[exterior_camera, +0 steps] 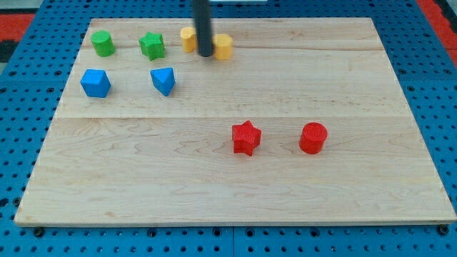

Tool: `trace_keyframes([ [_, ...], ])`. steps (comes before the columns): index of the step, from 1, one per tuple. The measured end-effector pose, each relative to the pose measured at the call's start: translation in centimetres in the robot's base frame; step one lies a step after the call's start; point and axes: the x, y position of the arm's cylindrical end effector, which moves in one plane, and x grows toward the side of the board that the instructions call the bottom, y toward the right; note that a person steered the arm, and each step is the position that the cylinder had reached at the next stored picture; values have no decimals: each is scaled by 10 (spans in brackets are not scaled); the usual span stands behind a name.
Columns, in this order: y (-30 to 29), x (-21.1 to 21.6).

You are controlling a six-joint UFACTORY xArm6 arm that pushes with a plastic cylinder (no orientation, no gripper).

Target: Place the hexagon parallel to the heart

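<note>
**Tip between two yellow blocks at the counter's top edge**

My tip (206, 54) is the lower end of a straight dark rod that comes down from the view's top. There is no hand on this arm, so nothing opens, closes or holds; the rod only touches the surface. The tip stands between two yellow blocks near the view's top. The yellow block on the left (188, 38) is partly hidden behind the rod, and so its shape cannot be made out. The yellow block on the right (223, 46) lies just beside the tip; it is the hexagon. Whether the tip touches them cannot be told from this view.

To the view's left of these, in the same top row, sit a green star-like block (151, 46) and, further left, a green cylinder (103, 43). Below them are a blue angular block (163, 80) and a blue cube.

Well apart, toward the view's lower right, lie a red star (246, 137) and a red cylinder (313, 138), side by side.

All rest on a pale wooden counter (235, 193), laid over a blue perforated base (14, 143).
</note>
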Motion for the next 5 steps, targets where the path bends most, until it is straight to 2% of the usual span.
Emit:
trace_keyframes([
  [1,-11,0],
  [2,-13,-56],
  [3,-20,-89],
  [5,-45,-55],
])
